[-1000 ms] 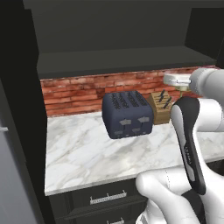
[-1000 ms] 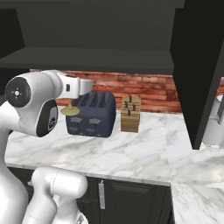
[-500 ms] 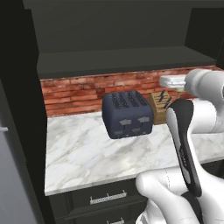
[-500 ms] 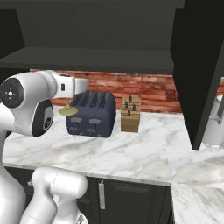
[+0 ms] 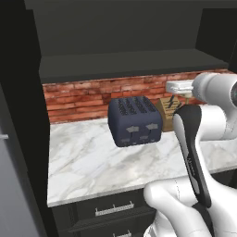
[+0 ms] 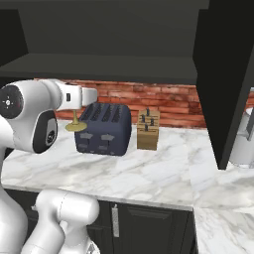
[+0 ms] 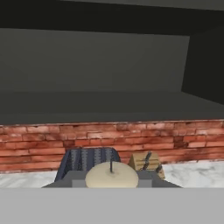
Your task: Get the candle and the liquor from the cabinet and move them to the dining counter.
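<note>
Since the earlier frame my arm has swung left, carrying the candle (image 6: 75,124) pinched in the gripper (image 6: 77,115) clear of the cabinet (image 6: 99,67) shelf, in front of the toaster (image 6: 103,129); a fast swing could slip it.

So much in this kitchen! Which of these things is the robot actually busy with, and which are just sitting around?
Part of the job:
- candle, carried in the pincer
- cabinet, its shelf above

Just sitting around:
- toaster
- knife block
- marble worktop
- brick wall
</note>
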